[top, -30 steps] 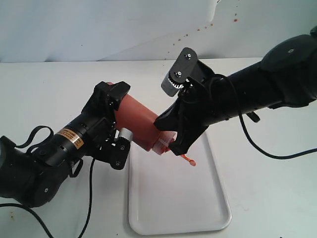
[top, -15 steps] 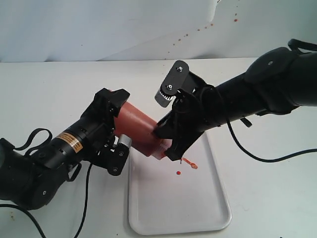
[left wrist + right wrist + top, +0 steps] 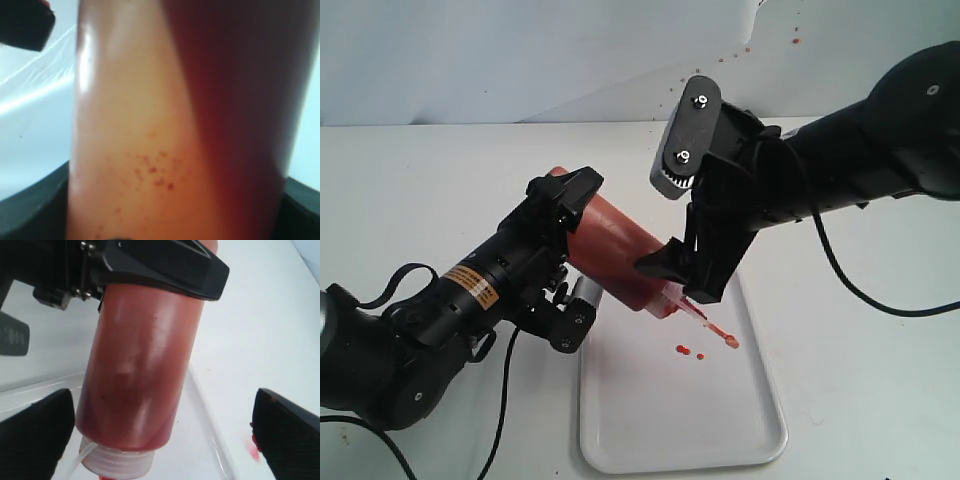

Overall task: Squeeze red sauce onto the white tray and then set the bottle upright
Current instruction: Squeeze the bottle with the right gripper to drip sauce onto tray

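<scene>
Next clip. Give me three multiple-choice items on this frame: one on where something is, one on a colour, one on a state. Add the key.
1. Where do the small round drops of red sauce lie?
A. on the white tray
B. on the left arm
C. on the right arm

2. What colour is the tray's bare surface?
A. blue
B. white
C. black

3. How is the bottle placed?
A. standing upright
B. lying flat on the tray
C. held tilted in the air

Key:
1 A: in the exterior view the drops sit inside the tray's rim.
2 B: the surface around the drops is plain white.
3 C: the left gripper clamps the bottle on a slant, with its cap end lowest over the tray.
</scene>
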Robot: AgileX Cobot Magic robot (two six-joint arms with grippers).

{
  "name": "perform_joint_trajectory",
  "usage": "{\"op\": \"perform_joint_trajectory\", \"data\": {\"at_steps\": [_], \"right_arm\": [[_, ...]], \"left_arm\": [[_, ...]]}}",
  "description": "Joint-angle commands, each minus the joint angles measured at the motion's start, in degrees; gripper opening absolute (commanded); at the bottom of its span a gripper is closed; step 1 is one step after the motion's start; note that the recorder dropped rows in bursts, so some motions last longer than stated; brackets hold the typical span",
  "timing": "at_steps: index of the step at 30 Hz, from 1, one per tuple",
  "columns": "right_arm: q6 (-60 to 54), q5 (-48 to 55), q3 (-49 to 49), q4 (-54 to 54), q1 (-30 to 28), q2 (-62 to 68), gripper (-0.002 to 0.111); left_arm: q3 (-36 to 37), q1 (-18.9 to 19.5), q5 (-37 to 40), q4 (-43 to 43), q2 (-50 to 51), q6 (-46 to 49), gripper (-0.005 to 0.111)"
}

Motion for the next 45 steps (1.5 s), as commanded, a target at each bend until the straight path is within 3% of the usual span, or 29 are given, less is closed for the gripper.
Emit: {"op": "perform_joint_trajectory", "data": {"at_steps": [1,24,26,29,35,39,42,45], "right_arm": [[0.89,0.13,0.21,-2.18,0.10,0.13,0.088],[1.11,1.13,0.21,-0.25,0.10,3.52,0.088],[0.56,1.11,0.21,-0.44,0.10,3.52,0.091],[0.40,0.30,0.21,-1.22,0.10,3.52,0.105],[2.62,0.00,0.21,-0.36,0.10,3.67,0.105],[5.99,-7.38,0.21,5.88,0.10,5.92,0.105],[3.12,-0.84,0.21,5.16,0.10,8.37,0.105],[1.30,-2.08,0.21,5.64,0.20,9.70,0.105]], "left_arm": [[-0.40,-0.28,-3.78,-1.55,-1.02,0.99,0.000],[-0.40,-0.28,-3.78,-1.55,-1.02,0.99,0.000],[-0.40,-0.28,-3.78,-1.55,-1.02,0.99,0.000],[-0.40,-0.28,-3.78,-1.55,-1.02,0.99,0.000],[-0.40,-0.28,-3.78,-1.55,-1.02,0.99,0.000],[-0.40,-0.28,-3.78,-1.55,-1.02,0.99,0.000],[-0.40,-0.28,-3.78,-1.55,-1.02,0.99,0.000],[-0.40,-0.28,-3.78,-0.88,-1.02,0.97,0.000]]}}
